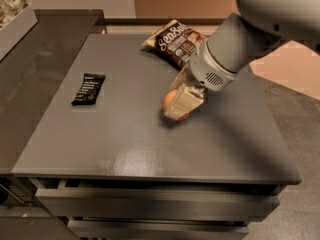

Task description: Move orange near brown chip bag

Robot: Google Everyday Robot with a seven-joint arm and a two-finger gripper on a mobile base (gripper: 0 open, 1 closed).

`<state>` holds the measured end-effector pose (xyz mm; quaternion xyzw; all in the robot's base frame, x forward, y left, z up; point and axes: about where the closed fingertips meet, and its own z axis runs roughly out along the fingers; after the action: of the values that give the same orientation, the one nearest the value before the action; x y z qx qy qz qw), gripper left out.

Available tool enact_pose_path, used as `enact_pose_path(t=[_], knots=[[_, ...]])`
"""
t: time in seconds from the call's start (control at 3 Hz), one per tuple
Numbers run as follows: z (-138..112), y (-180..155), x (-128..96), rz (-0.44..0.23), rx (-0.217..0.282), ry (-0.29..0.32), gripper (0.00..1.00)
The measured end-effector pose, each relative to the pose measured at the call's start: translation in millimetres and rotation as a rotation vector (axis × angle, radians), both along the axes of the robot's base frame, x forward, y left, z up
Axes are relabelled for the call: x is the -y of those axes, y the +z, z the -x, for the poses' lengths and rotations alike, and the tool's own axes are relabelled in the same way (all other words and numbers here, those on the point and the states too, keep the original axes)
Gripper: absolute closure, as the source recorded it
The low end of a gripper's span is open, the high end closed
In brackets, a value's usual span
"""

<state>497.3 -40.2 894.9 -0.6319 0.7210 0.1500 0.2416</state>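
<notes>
At table [125, 149] centre, gripper [174, 106] pinches orange [169, 99]; risk: round fruit slips, rolls, or wrist [212, 71] shoves brown chip bag [172, 43].

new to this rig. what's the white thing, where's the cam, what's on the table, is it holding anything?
The big white shape is the robot's single arm, reaching in from the upper right. At its end is a two-finger gripper with tan fingers, low over the middle of the grey table.

There is only one camera view. It looks down on the table from the front; where the camera is mounted is not on record.

Three things are on or above the table: an orange, a brown chip bag at the far edge, and a flat black bar wrapper on the left.

The gripper is closed on the orange, one finger across its front. The orange is lifted off the table. It is held a short way in front of the bag.
</notes>
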Motion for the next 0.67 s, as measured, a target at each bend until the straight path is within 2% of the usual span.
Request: enact_pose_path(t=[0.67], knots=[[-67,24,8,-0.006,0.034,-0.151,1.00]])
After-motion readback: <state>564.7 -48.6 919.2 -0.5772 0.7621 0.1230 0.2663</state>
